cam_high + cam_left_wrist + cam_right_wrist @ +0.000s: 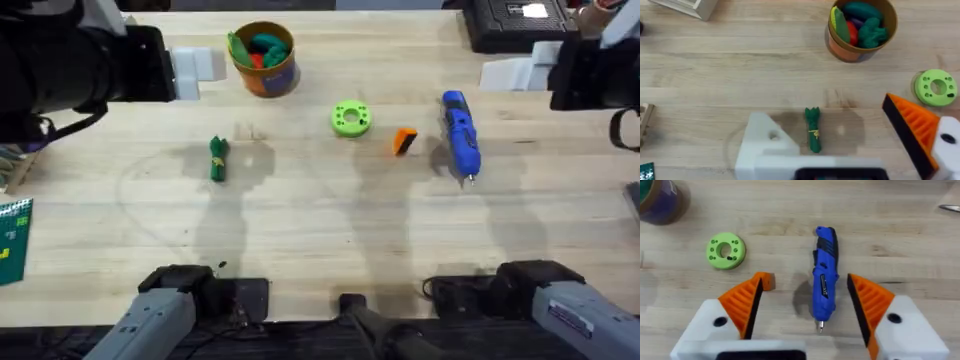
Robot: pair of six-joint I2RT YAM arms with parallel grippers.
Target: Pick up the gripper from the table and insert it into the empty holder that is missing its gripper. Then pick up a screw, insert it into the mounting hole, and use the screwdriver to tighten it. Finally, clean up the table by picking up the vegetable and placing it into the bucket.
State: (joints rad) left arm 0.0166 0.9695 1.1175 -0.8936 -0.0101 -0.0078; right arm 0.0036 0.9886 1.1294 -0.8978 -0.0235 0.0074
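Observation:
The orange gripper wedge [403, 141] lies on the table between the green ring disc [350, 118] and the blue screwdriver [460, 135]. My left gripper [825, 112] hovers open above the dark-green vegetable [813, 131]. One of its fingers is a bare white holder [765, 145] with a hole; the other carries an orange pad. My right gripper [805, 277] is open high over the screwdriver [823, 280], with the wedge [768, 281] beside one finger. The bucket [263, 58] stands at the back with toy food inside. A dark speck [222, 265] might be the screw; I cannot tell.
Both arms rise dark and large at the overhead view's upper corners. A white box corner [690, 6] sits far left of the bucket [862, 27]. A green card [12, 240] lies at the table's left edge. Dark equipment [515, 22] stands at the back right.

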